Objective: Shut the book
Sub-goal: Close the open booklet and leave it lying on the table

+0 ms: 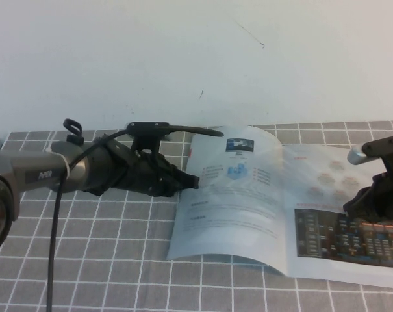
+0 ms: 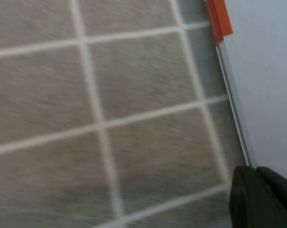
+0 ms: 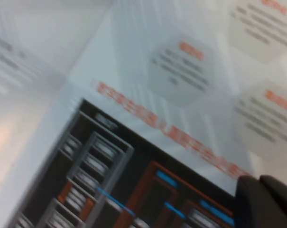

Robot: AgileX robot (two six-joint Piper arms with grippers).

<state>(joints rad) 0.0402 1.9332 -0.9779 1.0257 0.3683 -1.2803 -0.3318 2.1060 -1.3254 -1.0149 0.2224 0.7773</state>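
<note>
- The left arm (image 1: 47, 172) reaches in from the left edge of the high view, with a black cable (image 1: 52, 247) hanging from it toward the bottom of the frame.
- The checked grey surface (image 1: 86, 260) fills the lower half, under a plain white wall (image 1: 183, 52).
- The left gripper (image 1: 191, 181) sits left of centre, and its narrow tip touches the left edge of the book (image 1: 248, 195). I cannot tell whether its jaws pinch the page or only rest against it.
- The book lies open from the centre to the right edge. Its left page (image 1: 232, 188) bows upward off the surface, and its right page (image 1: 326, 172) lies flat.
- In the left wrist view the page edge (image 2: 238, 123) runs down to a dark fingertip (image 2: 252, 199) at the lower right.
- The right gripper (image 1: 355, 207) is at the right edge, low over the right page above the dark printed panel (image 1: 349, 237). I cannot tell how its jaws stand.
</note>
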